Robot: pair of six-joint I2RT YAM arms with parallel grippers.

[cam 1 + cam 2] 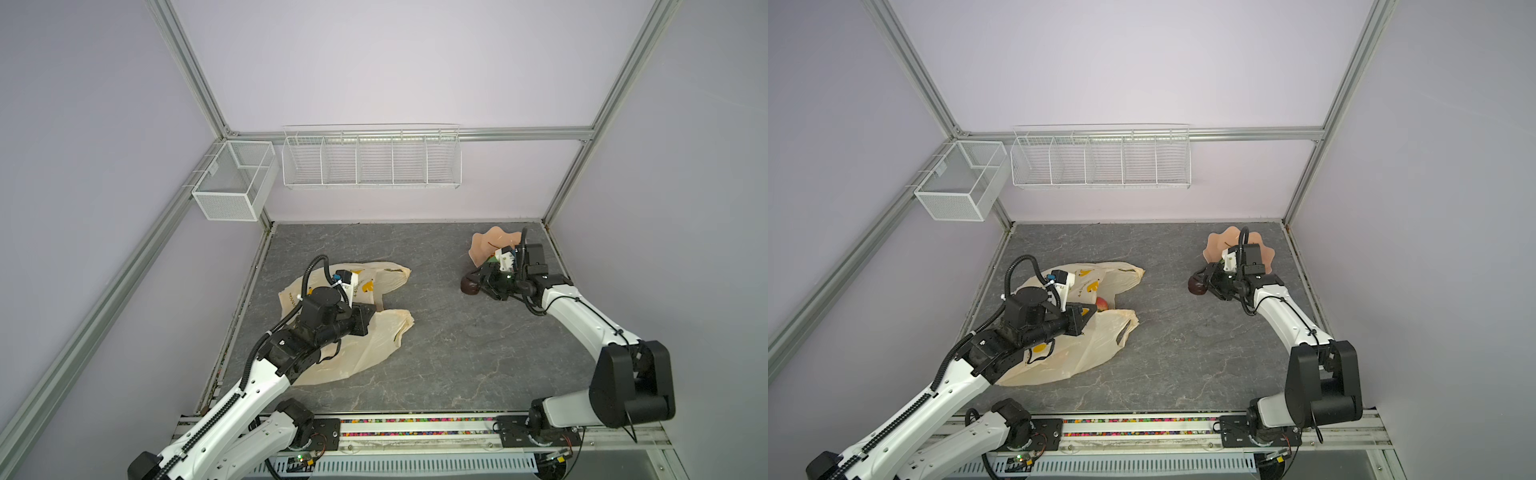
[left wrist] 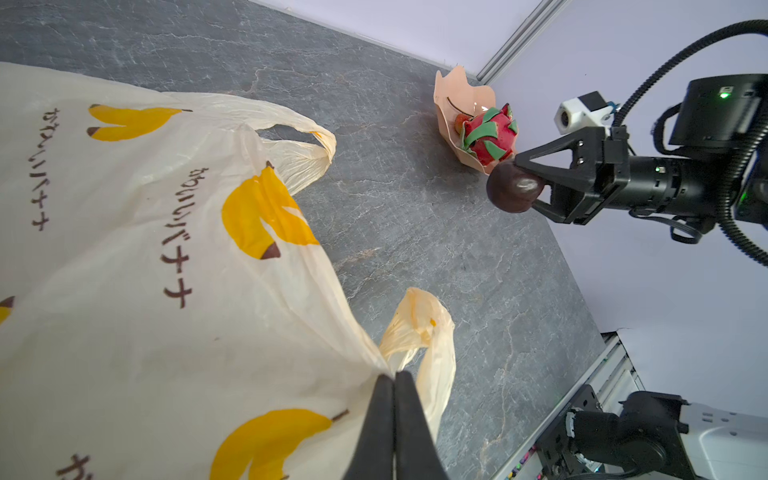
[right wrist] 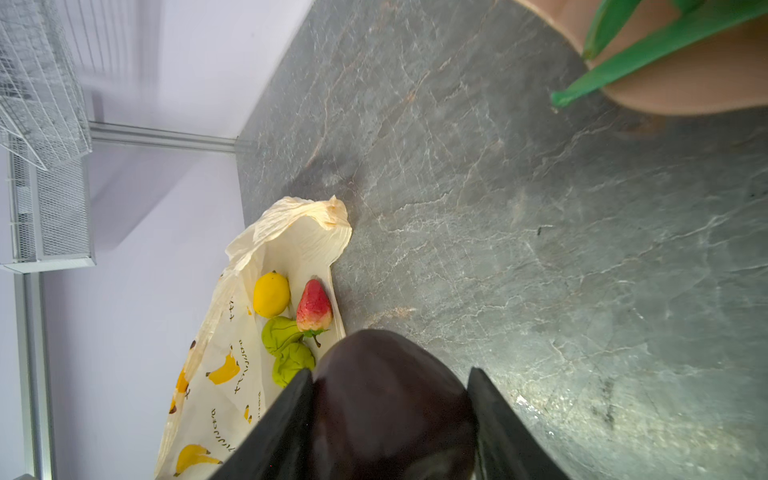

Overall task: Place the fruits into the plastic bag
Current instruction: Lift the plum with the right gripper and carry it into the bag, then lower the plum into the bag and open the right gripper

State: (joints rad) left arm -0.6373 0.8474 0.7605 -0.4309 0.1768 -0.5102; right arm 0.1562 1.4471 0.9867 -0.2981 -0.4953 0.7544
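- Left hand (image 2: 394,377) clenched tight on a pinch of the plastic bag (image 2: 124,249), at the rim of its mouth just beside one handle loop.
- Bag lies on the left side of the gray counter (image 1: 457,353) in both top views, with its mouth and both handles pointing toward the middle.
- Seen in the bag's mouth from the right wrist view: yellow fruit (image 3: 271,294), strawberry (image 3: 313,307) and green lumpy fruit (image 3: 286,345), all close together, the strawberry touching the green one.
- Right hand (image 2: 525,185) grasping the dark brown ball (image 2: 513,189), one finger on each side.
- Ball is at the far right of the counter, just beside the peach bowl (image 2: 453,104) and well apart from the bag; it is held up clear of the counter.
- Dragon fruit (image 2: 490,135) is in the bowl, with something small and red behind it, possibly another strawberry.
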